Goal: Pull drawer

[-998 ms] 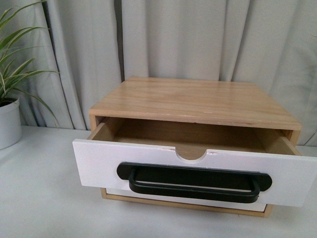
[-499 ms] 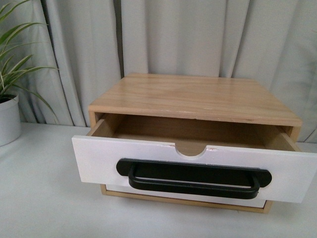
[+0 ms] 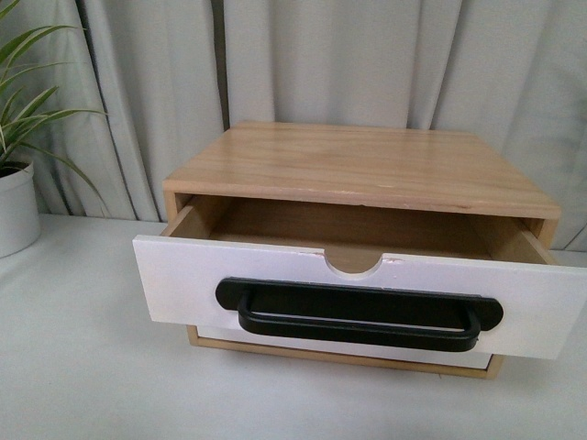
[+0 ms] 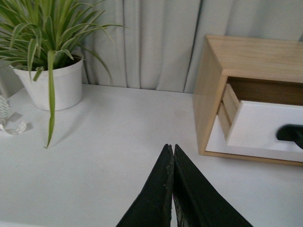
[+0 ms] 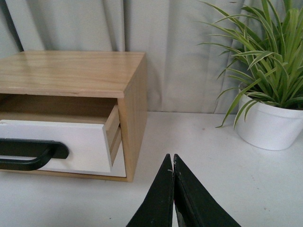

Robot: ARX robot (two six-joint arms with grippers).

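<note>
1. Front view: the drawer [image 3: 362,298] stands pulled partway out of the wooden cabinet [image 3: 362,170], its white front well forward of the cabinet's face. The black handle [image 3: 359,314] runs across the front, below the semicircular notch [image 3: 354,264] in its top edge. A second white front [image 3: 344,349] shows in a narrow strip beneath, flush with the cabinet. The cabinet sits on a white table [image 3: 83,367] before a grey curtain [image 3: 321,60]. A potted plant [image 3: 18,174] stands at the far left. Neither arm appears.
2. Left wrist view: the left gripper [image 4: 170,153] hovers over the table, jaws pressed together, holding nothing, well apart from the cabinet [image 4: 246,56]. The drawer [image 4: 265,127] projects from the opening. A plant [image 4: 47,56] in a white pot sits near the curtain.
3. Right wrist view: the right gripper [image 5: 172,163] has its jaws pressed together, empty, near the cabinet's [image 5: 71,71] corner but apart from it. The drawer [image 5: 71,144] projects forward with its handle [image 5: 31,152] partly visible. A potted plant [image 5: 270,94] stands on the table.
</note>
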